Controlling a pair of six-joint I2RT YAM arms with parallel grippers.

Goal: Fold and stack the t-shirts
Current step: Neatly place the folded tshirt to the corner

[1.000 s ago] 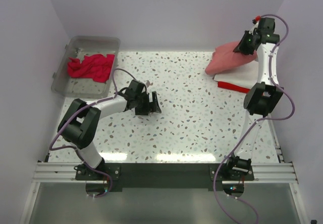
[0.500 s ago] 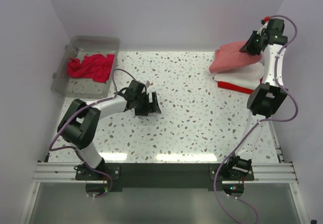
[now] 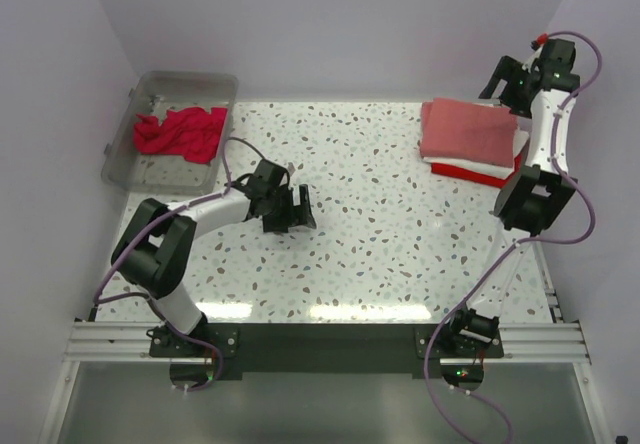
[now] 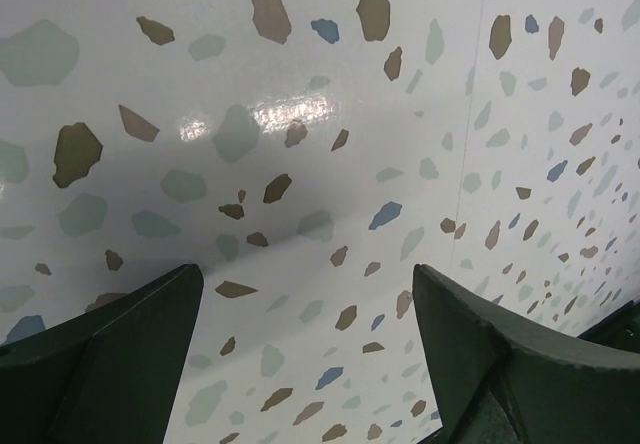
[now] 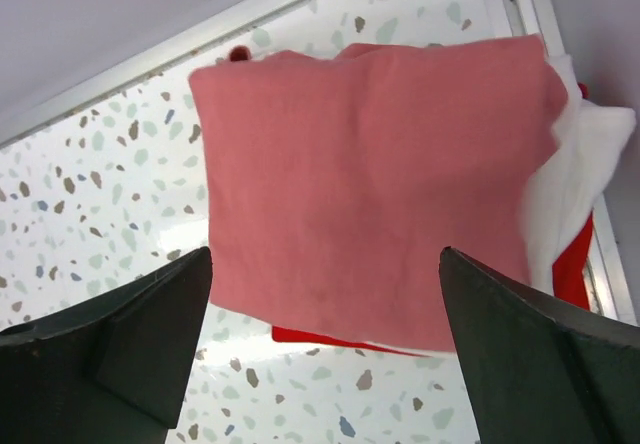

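A: Status of the right pincer (image 3: 500,76)?
B: Jaws spread wide, nothing between them. It hangs above the stack in the upper right of the top view, clear of the cloth.
A: What's in the stack?
B: Three layers. On top is the large faded coral-red t-shirt (image 3: 470,129), folded to a rough rectangle. Under it is the folded white t-shirt (image 3: 516,146), sticking out along the right and lower edges. At the bottom is the bright red t-shirt (image 3: 458,171), with only a strip showing at the lower edge. The right wrist view confirms the order: coral fills the middle of the frame, white pokes out at the right, red shows below it.
A: Alignment?
B: The coral one sits slightly askew on the white, so the edges don't line up. The stack is at the upper right corner of the glossy speckled terrazzo counter (image 3: 400,234), near the right wall.
A: Fourth shirt?
B: The crimson t-shirt (image 3: 180,131) lies crumpled and unfolded inside the clear plastic rectangular bin (image 3: 222,82) at the upper left of the frame. Well apart from the stack.
A: And the left pincer (image 3: 298,207)?
B: Also wide apart and empty. It's left of centre in the top view, low over bare counter. Its wrist view shows only speckled surface between the two dark fingers (image 4: 100,364), plus their shadow. Can't tell if the tips touch the counter.
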